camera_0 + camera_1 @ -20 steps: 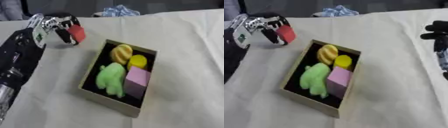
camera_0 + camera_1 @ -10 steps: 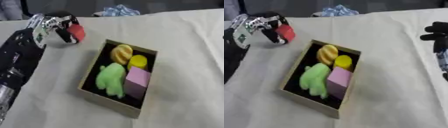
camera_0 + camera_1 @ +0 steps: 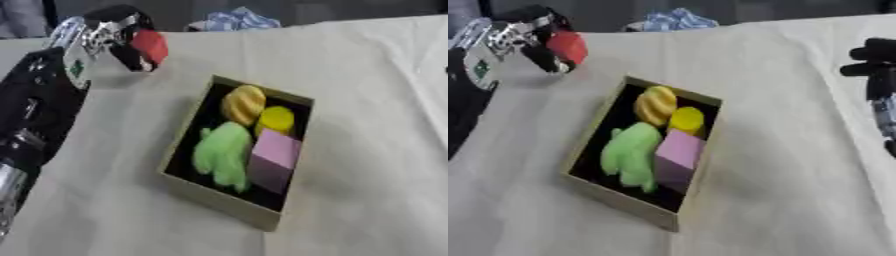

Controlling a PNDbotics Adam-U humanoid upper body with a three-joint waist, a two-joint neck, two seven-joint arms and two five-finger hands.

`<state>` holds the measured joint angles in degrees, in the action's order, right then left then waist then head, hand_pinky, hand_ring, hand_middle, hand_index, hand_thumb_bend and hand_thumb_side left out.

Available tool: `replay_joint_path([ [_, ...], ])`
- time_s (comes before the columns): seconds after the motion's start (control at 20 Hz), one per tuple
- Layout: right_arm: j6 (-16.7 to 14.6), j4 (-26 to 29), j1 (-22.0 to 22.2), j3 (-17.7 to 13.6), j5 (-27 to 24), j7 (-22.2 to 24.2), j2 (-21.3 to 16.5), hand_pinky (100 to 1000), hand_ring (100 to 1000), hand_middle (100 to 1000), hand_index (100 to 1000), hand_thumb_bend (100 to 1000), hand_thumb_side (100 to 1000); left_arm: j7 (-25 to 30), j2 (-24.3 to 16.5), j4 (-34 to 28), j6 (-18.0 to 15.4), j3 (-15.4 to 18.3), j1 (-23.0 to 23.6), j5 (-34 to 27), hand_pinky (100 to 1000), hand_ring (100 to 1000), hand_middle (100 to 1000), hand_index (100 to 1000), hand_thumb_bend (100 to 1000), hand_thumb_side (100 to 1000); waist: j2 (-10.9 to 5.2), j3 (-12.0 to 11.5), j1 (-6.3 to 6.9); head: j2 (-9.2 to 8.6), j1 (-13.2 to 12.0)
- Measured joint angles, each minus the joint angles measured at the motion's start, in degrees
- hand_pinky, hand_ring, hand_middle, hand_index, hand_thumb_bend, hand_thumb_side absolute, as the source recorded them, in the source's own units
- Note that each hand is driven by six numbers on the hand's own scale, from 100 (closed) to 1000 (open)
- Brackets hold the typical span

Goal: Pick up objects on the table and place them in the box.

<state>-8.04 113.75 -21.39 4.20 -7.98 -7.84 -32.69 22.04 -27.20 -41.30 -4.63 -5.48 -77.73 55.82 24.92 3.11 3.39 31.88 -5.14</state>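
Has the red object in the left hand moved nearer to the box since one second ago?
No. The red object, held in the left hand, has moved up and a little away from the box's far corner.

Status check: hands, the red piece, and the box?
Left hand shut on red object, up-left of box. Right hand idle at right edge. Four items boxed; path clear.

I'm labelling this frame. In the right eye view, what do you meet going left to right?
Left hand curled round a red object → green toy in the box → pink block → right hand at the right edge.
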Motion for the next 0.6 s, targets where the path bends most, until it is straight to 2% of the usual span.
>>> replay_joint_path([
  [0.2, 0.2, 0.0, 0.6, 0.0, -0.3, -0.1, 0.0, 1000, 753, 753, 833, 100, 523, 3.2, 0.0, -5.5, -2.3, -4.4, 0.4, -5.8, 582, 464, 514, 623, 293, 100, -1.76, -1.0, 0.06, 2.12, 1.2],
  [0.3, 0.3, 0.0, 0.8, 0.0, -0.4, 0.0, 0.1, 1000, 754, 753, 833, 100, 523, 5.3, -0.1, -8.7, -2.3, -7.3, 1.0, -9.8, 580, 467, 515, 626, 294, 100, -2.98, -1.3, 0.1, 3.18, 1.7],
  [0.6, 0.7, 0.0, 0.9, -0.3, -1.7, 0.2, 0.4, 1000, 757, 754, 833, 100, 523, 8.6, 0.2, -19.1, 2.5, -15.2, 4.2, -20.7, 600, 481, 522, 637, 303, 100, -5.4, -1.6, 0.25, 5.32, 2.8],
])
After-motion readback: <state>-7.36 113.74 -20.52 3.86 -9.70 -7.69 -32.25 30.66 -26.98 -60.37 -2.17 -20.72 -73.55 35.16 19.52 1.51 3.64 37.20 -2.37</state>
